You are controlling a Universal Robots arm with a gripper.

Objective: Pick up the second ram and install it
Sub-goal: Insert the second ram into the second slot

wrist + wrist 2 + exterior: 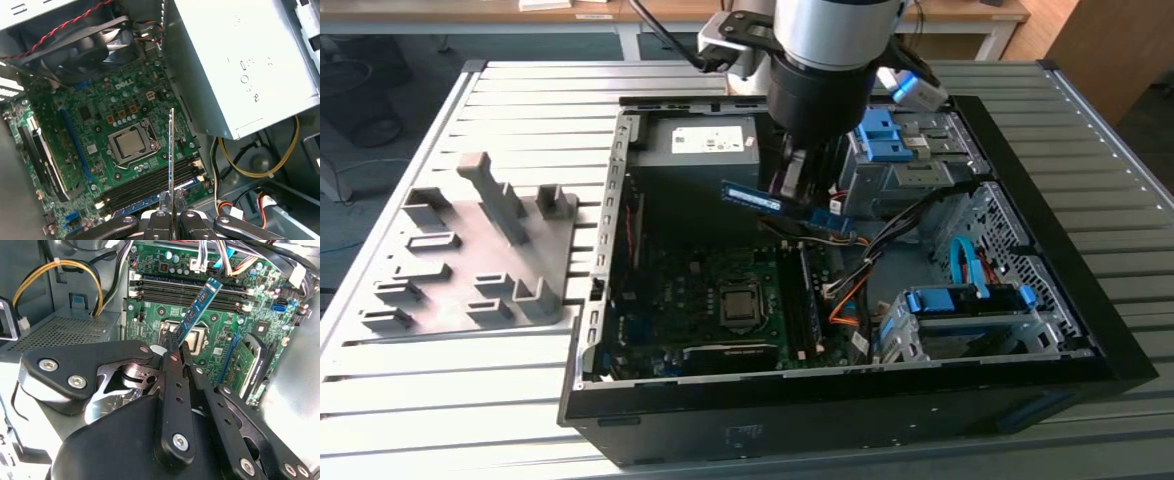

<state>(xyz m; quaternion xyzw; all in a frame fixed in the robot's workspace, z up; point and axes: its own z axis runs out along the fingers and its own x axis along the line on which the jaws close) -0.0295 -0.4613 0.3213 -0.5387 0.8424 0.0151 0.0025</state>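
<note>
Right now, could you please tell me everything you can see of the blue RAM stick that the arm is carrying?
The second ram is a thin, narrow blue circuit-board stick with small dark chips and what looks like a pale label on one face. The tool is shut on it, clamping its two flat faces. It hangs in the air above the green motherboard, sloping in the exterior view and edge-on in the first wrist view, over the long black memory slots but seated in none. Nothing else touches it.

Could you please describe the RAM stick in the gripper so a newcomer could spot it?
Inside the open computer case, above the motherboard, the gripper holds the second ram. It is a thin blue stick, tilted in mid-air, unlike the black slots below.
</note>
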